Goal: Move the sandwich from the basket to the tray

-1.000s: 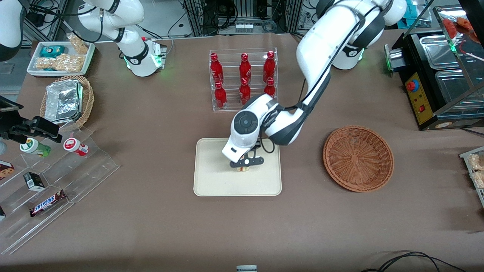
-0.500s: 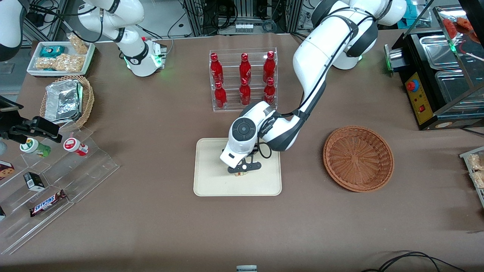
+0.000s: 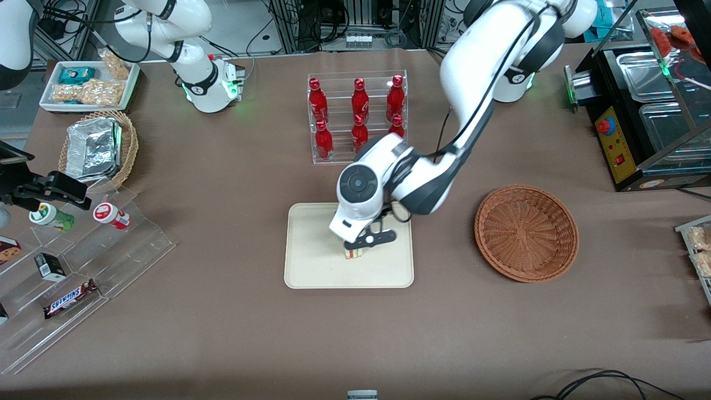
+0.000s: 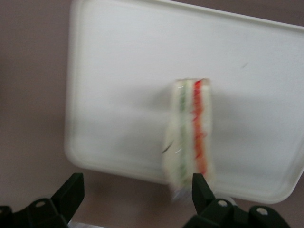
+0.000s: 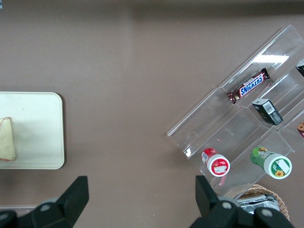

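The sandwich stands on its edge on the cream tray, near the tray's middle. Its red and green filling lines show in the left wrist view, where the tray lies under it. My left gripper hangs well above the sandwich. Its fingers are open and empty, and one fingertip overlaps the sandwich's end only in the left wrist view. The reddish-brown basket is empty, toward the working arm's end of the table. The right wrist view also shows the sandwich on the tray.
A clear rack of red bottles stands farther from the front camera than the tray. A tan basket with foil packs, a white snack tray and clear stepped shelves of snacks lie toward the parked arm's end.
The left gripper dipped toward the tray and has now risen a little. The sandwich stays on the tray, and more of it shows below the gripper.
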Controlling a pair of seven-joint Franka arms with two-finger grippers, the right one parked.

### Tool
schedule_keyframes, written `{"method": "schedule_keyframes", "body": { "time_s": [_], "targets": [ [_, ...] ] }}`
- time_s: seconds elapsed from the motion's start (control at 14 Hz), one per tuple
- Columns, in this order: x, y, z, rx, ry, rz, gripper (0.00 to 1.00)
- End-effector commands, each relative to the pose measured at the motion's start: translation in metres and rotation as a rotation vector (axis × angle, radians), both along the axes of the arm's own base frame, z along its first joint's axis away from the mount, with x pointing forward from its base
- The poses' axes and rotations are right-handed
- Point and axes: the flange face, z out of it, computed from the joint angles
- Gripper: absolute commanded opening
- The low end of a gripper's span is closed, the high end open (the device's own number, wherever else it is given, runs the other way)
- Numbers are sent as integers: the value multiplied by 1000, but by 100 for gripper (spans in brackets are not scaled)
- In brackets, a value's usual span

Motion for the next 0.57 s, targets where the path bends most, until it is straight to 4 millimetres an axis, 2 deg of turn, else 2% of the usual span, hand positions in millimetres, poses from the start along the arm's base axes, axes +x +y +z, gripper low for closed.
{"method": "schedule_keyframes", "body": {
  "time_s": [0.0, 0.14, 0.29, 0.5],
  "targets": [
    [5, 75, 95, -41, 91, -66, 100],
    [12, 138, 141, -23, 137, -33, 100],
    [7, 192, 177, -2, 191, -50, 100],
    [7, 296, 196, 24, 267, -81, 100]
  ]
}}
